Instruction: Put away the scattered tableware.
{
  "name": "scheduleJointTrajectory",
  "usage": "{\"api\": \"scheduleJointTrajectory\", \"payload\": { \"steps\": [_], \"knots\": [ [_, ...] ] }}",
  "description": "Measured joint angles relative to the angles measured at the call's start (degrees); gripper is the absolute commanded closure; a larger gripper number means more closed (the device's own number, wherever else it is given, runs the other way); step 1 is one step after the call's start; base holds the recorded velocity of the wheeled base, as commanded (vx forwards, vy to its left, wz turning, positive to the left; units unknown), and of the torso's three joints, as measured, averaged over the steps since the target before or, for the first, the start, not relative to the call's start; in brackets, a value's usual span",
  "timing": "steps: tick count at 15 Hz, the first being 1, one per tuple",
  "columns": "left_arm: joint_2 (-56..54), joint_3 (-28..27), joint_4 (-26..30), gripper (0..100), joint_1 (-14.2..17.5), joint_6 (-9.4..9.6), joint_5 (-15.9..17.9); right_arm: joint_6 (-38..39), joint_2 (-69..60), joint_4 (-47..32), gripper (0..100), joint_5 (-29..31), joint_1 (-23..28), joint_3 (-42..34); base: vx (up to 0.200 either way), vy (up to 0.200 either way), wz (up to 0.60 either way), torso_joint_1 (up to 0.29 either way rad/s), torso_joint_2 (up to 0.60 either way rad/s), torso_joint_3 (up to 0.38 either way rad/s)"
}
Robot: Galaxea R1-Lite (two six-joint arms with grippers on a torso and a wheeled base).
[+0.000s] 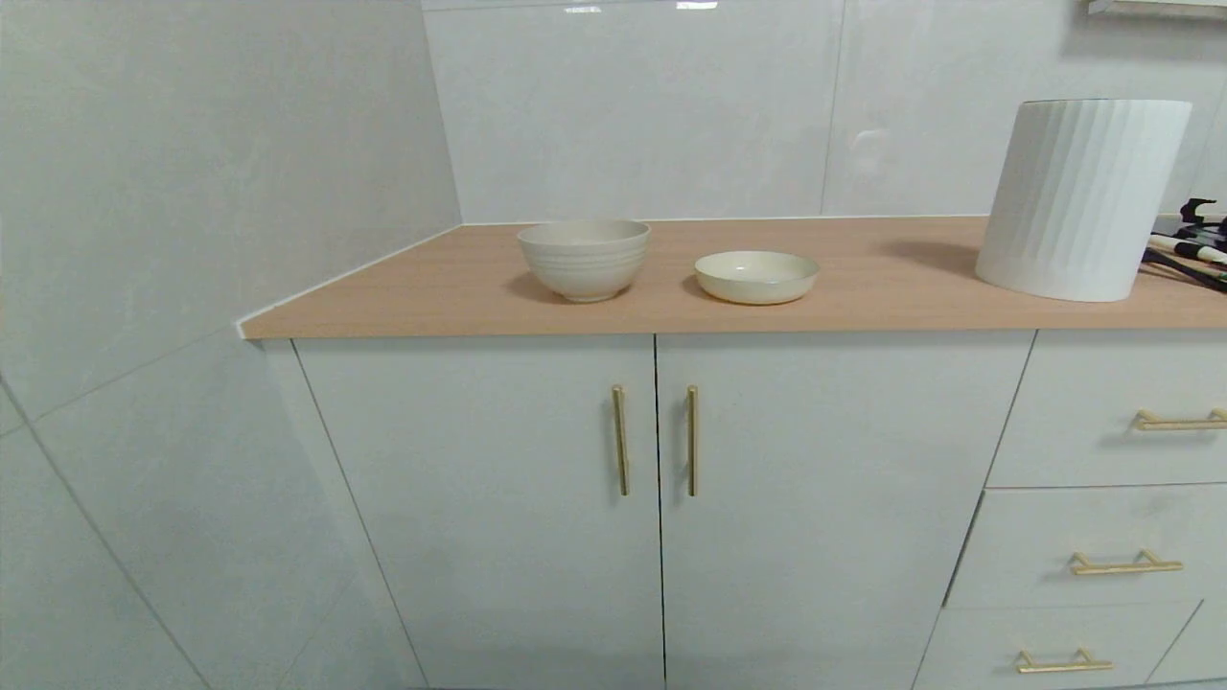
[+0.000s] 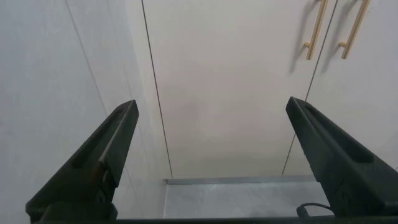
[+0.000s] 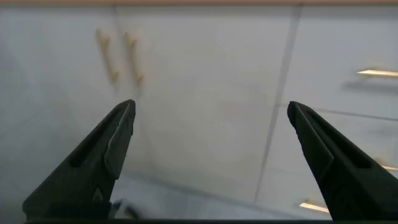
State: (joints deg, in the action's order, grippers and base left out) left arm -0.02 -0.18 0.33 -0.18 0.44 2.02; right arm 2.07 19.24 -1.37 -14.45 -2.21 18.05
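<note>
Bowl (image 1: 584,259) and dish (image 1: 756,277) sit on counter (image 1: 911,278); my left gripper (image 2: 211,102) and right gripper (image 3: 211,104) hang splayed, empty, facing cabinet doors (image 1: 479,479), likely their storage.

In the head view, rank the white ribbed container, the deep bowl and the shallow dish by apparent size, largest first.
1. White ribbed container, clearly largest.
2. Deep bowl.
3. Shallow dish: nearly as wide as the bowl, but much lower.

On the countertop (image 1: 403,297), the deep bowl (image 1: 584,259) stands left of the shallow dish (image 1: 756,277) — near, not touching. The cylindrical container (image 1: 1083,196) stands well apart to the right, with utensils (image 1: 1193,251) just beyond it. Below are two cabinet doors (image 1: 498,498) — drawers (image 1: 1102,412) to their right.
</note>
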Motion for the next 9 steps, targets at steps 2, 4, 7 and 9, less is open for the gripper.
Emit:
{"api": "scheduleJointTrajectory", "payload": {
  "steps": [2, 4, 7, 9],
  "knots": [
    [0.0, 0.0, 0.0, 0, 0.0, 0.00, 0.0, -0.1, 9.5, 1.8, 0, -2.8, -1.6, 2.5, 0.000, 0.000, 0.00, 0.000, 0.00, 0.000],
    [0.0, 0.0, 0.0, 0, 0.0, 0.00, 0.0, -0.2, 19.7, 5.8, 0, -4.0, -5.1, 4.5, 0.000, 0.000, 0.00, 0.000, 0.00, 0.000],
    [0.0, 0.0, 0.0, 0, 0.0, 0.00, 0.0, 0.0, 34.0, 11.6, 0, -4.7, -11.1, 7.7, 0.000, 0.000, 0.00, 0.000, 0.00, 0.000],
    [0.0, 0.0, 0.0, 0, 0.0, 0.00, 0.0, 0.2, 43.0, 14.2, 0, -5.0, -14.2, 11.1, 0.000, 0.000, 0.00, 0.000, 0.00, 0.000]
  ]
}}
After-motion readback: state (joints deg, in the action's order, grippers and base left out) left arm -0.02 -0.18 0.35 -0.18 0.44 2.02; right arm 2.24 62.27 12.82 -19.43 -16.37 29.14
